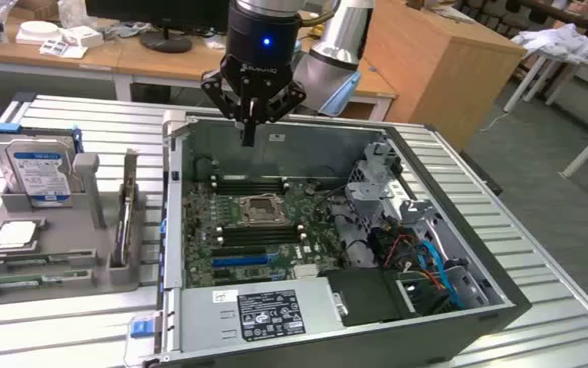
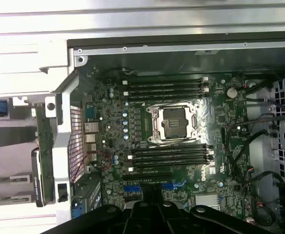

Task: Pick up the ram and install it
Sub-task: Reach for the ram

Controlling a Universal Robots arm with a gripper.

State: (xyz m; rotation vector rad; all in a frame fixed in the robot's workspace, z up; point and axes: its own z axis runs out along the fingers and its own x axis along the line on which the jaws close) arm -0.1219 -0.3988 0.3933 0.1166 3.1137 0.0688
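The ram (image 1: pixel 127 205) is a thin green stick standing on edge in a slot of the grey holder (image 1: pixel 64 264), at the exterior view's left of the open computer case (image 1: pixel 186 230). In the wrist view the ram (image 2: pixel 45 151) shows at the lower left edge, outside the case wall. My gripper (image 1: pixel 248 136) hangs over the motherboard, well apart from the ram, with its fingers pressed together and nothing between them. The black memory slots (image 1: pixel 257 185) (image 2: pixel 167 87) on the motherboard lie on both sides of the CPU socket (image 1: pixel 261 208) and look unfilled.
The holder also carries a silver hard drive with a blue label (image 1: pixel 36 170), a square silver CPU chip (image 1: pixel 15 234) and an upright expansion card. Cables and a drive cage (image 1: pixel 401 222) crowd the case's side at the exterior view's right. Desks stand behind.
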